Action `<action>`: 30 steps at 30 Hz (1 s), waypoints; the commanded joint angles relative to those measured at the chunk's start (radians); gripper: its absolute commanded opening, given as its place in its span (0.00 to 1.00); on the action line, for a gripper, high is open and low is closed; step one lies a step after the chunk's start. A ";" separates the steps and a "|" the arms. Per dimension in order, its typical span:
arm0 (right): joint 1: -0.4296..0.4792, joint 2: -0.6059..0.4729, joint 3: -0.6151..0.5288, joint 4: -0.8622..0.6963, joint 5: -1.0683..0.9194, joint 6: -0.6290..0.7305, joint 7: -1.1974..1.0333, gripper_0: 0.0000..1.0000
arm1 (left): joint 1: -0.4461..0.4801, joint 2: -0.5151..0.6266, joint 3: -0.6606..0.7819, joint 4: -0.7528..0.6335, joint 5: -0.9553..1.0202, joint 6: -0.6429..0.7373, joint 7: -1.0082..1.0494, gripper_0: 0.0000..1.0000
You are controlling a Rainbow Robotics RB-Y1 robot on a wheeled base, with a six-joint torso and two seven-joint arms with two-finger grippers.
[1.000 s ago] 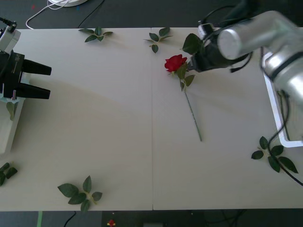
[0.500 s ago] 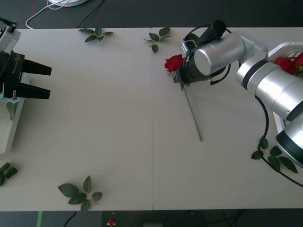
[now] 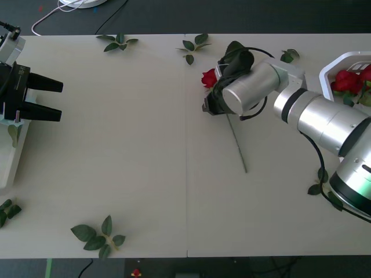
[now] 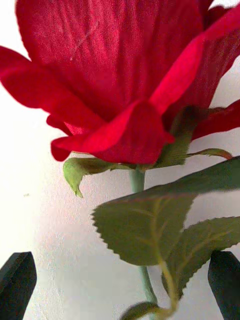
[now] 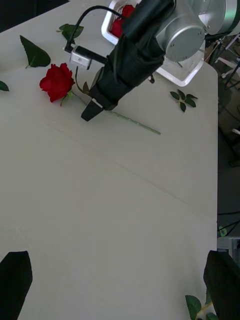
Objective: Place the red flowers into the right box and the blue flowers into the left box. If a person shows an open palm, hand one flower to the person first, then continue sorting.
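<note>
Over red rose [image 3: 209, 77], right gripper [image 3: 210, 108] seemingly open

A pale table [image 3: 133, 174] with a seam down its middle carries several loose green leaf sprigs. One sprig [image 3: 117, 41] lies at eleven o'clock near the far edge, another [image 3: 193, 46] at twelve o'clock just beside the seam, and a small one [image 3: 288, 55] at one o'clock. A larger sprig [image 3: 98, 234] sits at seven o'clock by the near edge. A white cable [image 3: 55, 14] loops on the dark floor beyond the far edge.
</note>
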 commanded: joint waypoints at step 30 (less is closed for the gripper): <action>-0.085 0.081 0.033 0.130 0.033 -0.065 0.006 0.00 | 0.004 0.050 -0.003 -0.003 0.014 0.009 0.043 1.00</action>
